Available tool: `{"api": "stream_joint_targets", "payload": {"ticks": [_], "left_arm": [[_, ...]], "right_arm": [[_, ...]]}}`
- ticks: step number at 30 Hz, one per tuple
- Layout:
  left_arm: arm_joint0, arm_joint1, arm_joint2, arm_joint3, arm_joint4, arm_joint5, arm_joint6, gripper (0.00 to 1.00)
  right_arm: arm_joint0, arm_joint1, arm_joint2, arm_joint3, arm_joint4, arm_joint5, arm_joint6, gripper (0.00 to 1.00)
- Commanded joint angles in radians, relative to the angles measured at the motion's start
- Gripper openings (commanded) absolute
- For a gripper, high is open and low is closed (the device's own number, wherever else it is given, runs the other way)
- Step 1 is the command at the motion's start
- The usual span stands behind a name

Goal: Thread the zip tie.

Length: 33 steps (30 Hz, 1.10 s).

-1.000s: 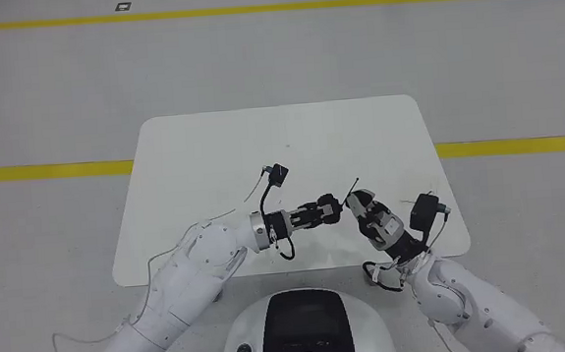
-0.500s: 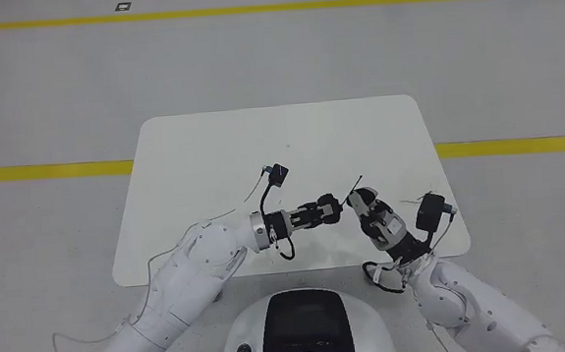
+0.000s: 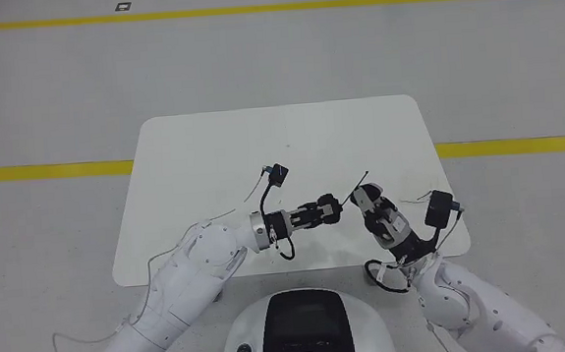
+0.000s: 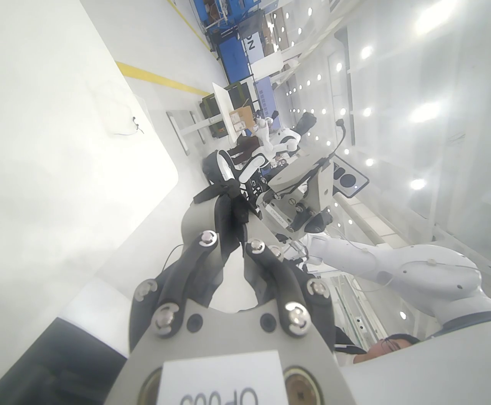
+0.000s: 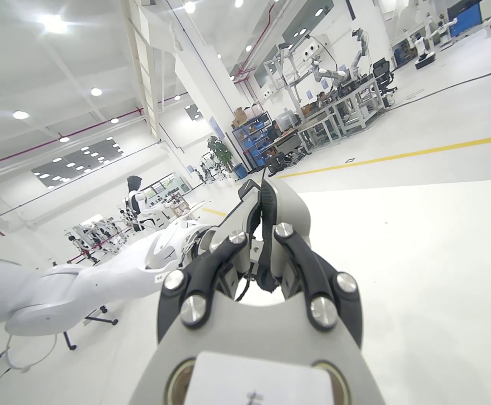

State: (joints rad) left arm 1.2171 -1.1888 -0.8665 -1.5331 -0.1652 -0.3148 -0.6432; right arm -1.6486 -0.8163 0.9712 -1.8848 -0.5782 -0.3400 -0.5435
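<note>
Zip tie (image 3: 364,179) sits between your two arms, above the near part of the table (image 3: 261,148). The right gripper (image 3: 362,196) is pinched closed on it, and a thin dark tail sticks out past the fingertips. That tail runs slantwise, from the left gripper's tip toward the far right. The left gripper (image 3: 332,210) sits just beside it, to its left and slightly nearer the robot. It is closed as well, on a short dark strip that looks like the tie's head end. The two tips are close but apart. Your next move probably turns on that line-up: the tail's long axis already meets the left gripper's tip, with no need to swing round. The right arm carries the end that needs steering.
</note>
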Motion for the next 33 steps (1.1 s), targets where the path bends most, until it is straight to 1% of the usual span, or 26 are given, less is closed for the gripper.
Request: {"api": "stream_joint_targets", "payload": {"ticks": [1,5,6,7,8,9,11,12,15,18,21,25,28,30,33], "left_arm": [[0.0,0.0,0.0,0.0,0.0,0.0,0.0,0.0],[0.0,0.0,0.0,0.0,0.0,0.0,0.0,0.0],[0.0,0.0,0.001,0.001,0.016,0.007,0.012,0.0],[0.0,0.0,0.006,-0.002,0.052,0.017,0.034,0.0],[0.002,-0.001,0.011,-0.009,0.084,0.02,0.057,0.0],[0.007,0.0,0.014,-0.014,0.123,0.02,0.092,0.0],[0.018,0.001,0.016,-0.023,0.187,0.011,0.145,0.0],[0.025,0.002,0.015,-0.026,0.212,0.004,0.169,0.0],[0.042,0.005,0.01,-0.035,0.275,-0.025,0.226,0.0],[0.053,0.009,0.008,-0.057,0.329,-0.025,0.261,0.0],[0.063,0.013,0.01,-0.08,0.38,-0.025,0.289,0.0],[0.067,0.018,0.021,-0.105,0.442,-0.025,0.316,0.0],[0.067,0.023,0.032,-0.107,0.443,-0.025,0.317,0.0],[0.059,0.025,0.034,-0.102,0.42,-0.025,0.31,0.0],[0.059,0.025,0.034,-0.102,0.42,-0.025,0.31,0.0]], "right_arm": [[0.0,0.0,0.0,0.0,-0.001,0.0,0.001,0.0],[0.0,0.0,0.0,0.0,-0.001,0.0,0.001,0.0],[0.0,0.0,0.0,0.0,-0.001,0.0,0.001,0.0],[0.002,0.0,0.003,0.001,-0.008,0.006,0.002,0.0],[0.012,-0.001,0.017,0.003,-0.067,0.039,-0.008,0.0],[0.008,-0.003,0.022,0.003,-0.14,0.068,-0.043,0.0],[-0.006,-0.007,0.025,0.013,-0.233,0.096,-0.111,0.0],[-0.014,-0.009,0.024,0.02,-0.266,0.098,-0.139,0.0],[-0.027,-0.013,0.033,0.05,-0.351,0.094,-0.207,0.0],[-0.035,-0.017,0.041,0.073,-0.407,0.09,-0.248,0.0],[-0.036,-0.022,0.049,0.092,-0.435,0.072,-0.276,0.0],[-0.031,-0.029,0.056,0.113,-0.455,0.046,-0.289,0.0],[-0.024,-0.034,0.059,0.12,-0.457,0.015,-0.289,0.0],[-0.022,-0.038,0.062,0.108,-0.474,0.009,-0.305,0.0],[-0.022,-0.038,0.062,0.108,-0.474,0.009,-0.305,0.0]]}}
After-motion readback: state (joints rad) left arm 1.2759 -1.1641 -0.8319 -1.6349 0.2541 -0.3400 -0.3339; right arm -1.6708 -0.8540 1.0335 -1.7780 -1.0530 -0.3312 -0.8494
